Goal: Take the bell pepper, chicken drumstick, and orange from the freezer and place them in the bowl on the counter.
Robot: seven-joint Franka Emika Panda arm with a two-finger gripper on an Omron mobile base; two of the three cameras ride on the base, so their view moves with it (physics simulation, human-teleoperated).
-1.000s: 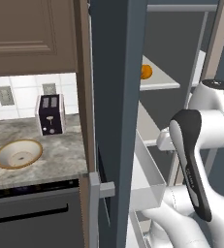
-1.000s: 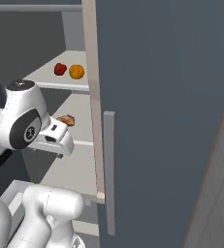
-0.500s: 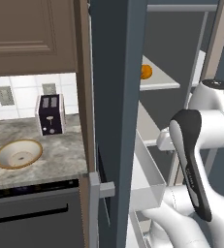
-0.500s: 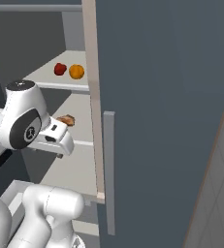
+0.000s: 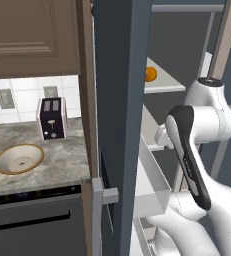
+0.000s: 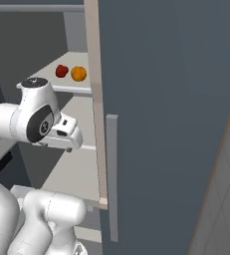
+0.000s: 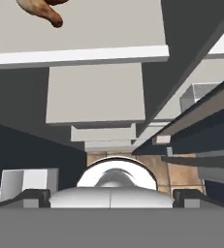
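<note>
A: Jaws are standing wide, gripping nothing; drumstick [image 7: 41,10] is lying on the freezer shelf [image 7: 79,36].
B: Centre over its narrow end, descend slowly, avoid clipping the shelf lip.

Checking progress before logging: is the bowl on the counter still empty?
Empty. The bowl shows a bare beige inside; the orange and bell pepper sit on a freezer shelf.

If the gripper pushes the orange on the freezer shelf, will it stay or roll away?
The orange is ball-shaped and sits on a flat pale shelf, so it would probably roll at a nudge. The bell pepper close beside it might get knocked. Its smooth skin may slip between the fingers.
</note>
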